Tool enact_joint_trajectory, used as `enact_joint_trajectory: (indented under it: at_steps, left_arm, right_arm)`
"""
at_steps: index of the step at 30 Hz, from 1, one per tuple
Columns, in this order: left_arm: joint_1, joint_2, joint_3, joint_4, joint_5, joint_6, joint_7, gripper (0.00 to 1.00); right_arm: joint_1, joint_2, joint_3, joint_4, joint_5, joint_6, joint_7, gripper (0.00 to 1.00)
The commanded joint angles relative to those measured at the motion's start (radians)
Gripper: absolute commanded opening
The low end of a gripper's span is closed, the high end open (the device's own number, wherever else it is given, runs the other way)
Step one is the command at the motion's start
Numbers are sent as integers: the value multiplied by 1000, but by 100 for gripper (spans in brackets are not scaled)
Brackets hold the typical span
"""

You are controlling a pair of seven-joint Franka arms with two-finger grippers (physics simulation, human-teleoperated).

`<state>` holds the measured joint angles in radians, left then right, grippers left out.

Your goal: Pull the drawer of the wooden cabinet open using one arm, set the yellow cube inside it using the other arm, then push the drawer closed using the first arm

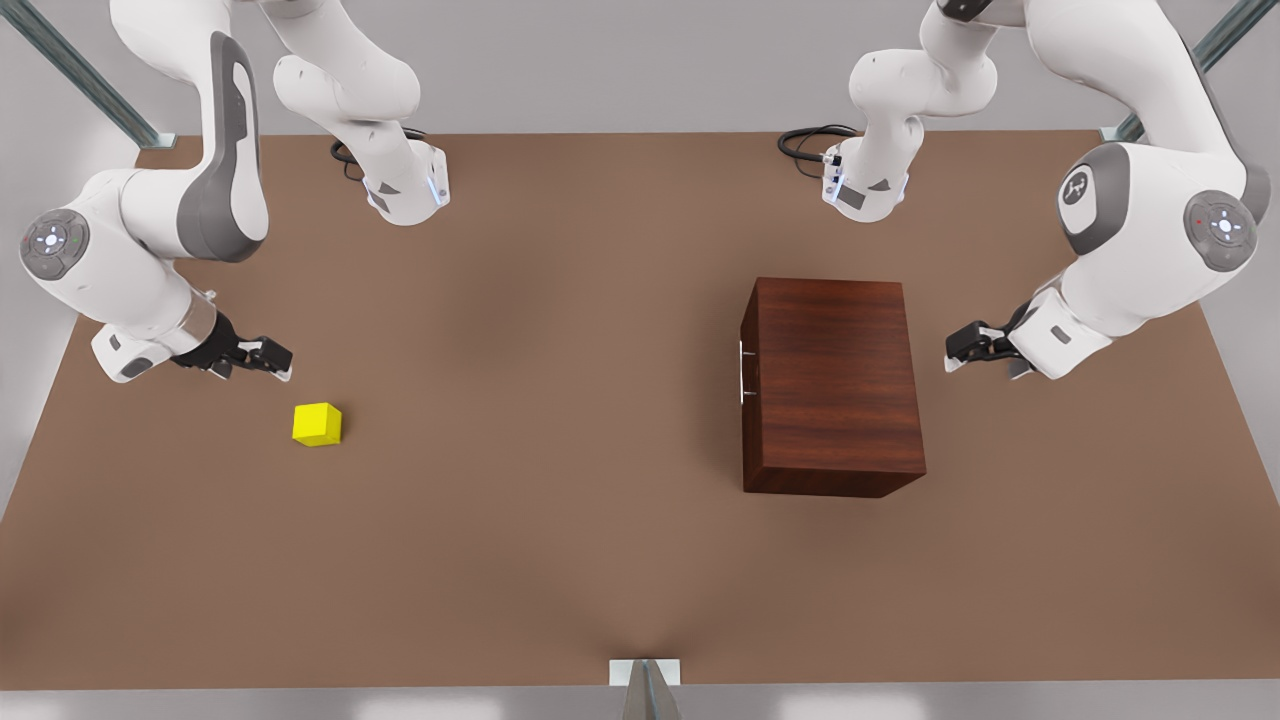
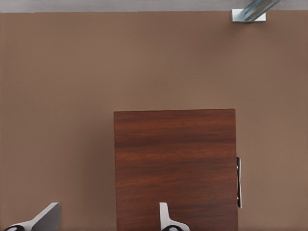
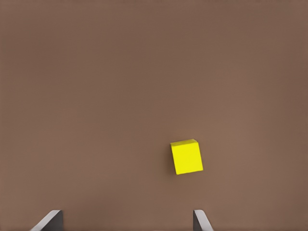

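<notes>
Left hand: seen at the front view's right, just beside the far side of the wooden cabinet, away from the handle; its fingers are spread apart and nothing is held.
Right hand: seen at the front view's left, near the yellow cube but not touching it; its fingers are spread wide and nothing is held.
Drawer: judged to be fully shut, its front flush with the cabinet face; no step of the task is judged to be done yet.
Handle: a thin silver bar, set close to the dark front; it is seen again in the left wrist view.
Risk at the handle: the bar is slim and smooth, so a shallow pinch may be slipped off; the left hand must also be brought round the cabinet, and its top edge could be clipped on the way.
Risk to the cabinet: if the drawer binds, the whole box may be dragged across the worktop instead of opening.
Risk at the cube: it lies slightly turned against the right hand's fingers, so an off-square closing may twist or push it away.
Materials: the cabinet is boxy, reddish-brown, with horizontal grain; the cube is plain, bright, sharp-edged; the worktop is flat, matte brown.
</notes>
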<state>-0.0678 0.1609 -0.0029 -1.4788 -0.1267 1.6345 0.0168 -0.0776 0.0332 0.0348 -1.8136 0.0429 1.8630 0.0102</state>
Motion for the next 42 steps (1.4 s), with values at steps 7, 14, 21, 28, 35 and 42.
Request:
enact_joint_trajectory:
  at_steps: [7,14,21,28,35,42]
  left_arm:
    - [-116,17,-2,11,82,8,-83,100]
    - [-604,259,-2,101,170,45,-908,100]
    - [-681,390,-2,91,337,126,-1000,100]
    - [-716,437,-2,86,436,126,-1052,100]
    - [-719,456,6,0,512,125,-1061,100]
    - [-718,456,12,-14,513,119,-1080,100]
  right_arm:
    - [10,97,-24,103,2,-85,1028,100]
    - [-59,188,-33,36,3,123,1194,100]
    - [-77,235,-32,-111,41,353,1192,100]
    - [-94,255,-32,-202,45,427,1194,100]
    - [-93,301,-32,-248,45,482,1194,100]
    - [-94,327,-30,-289,45,539,1195,100]
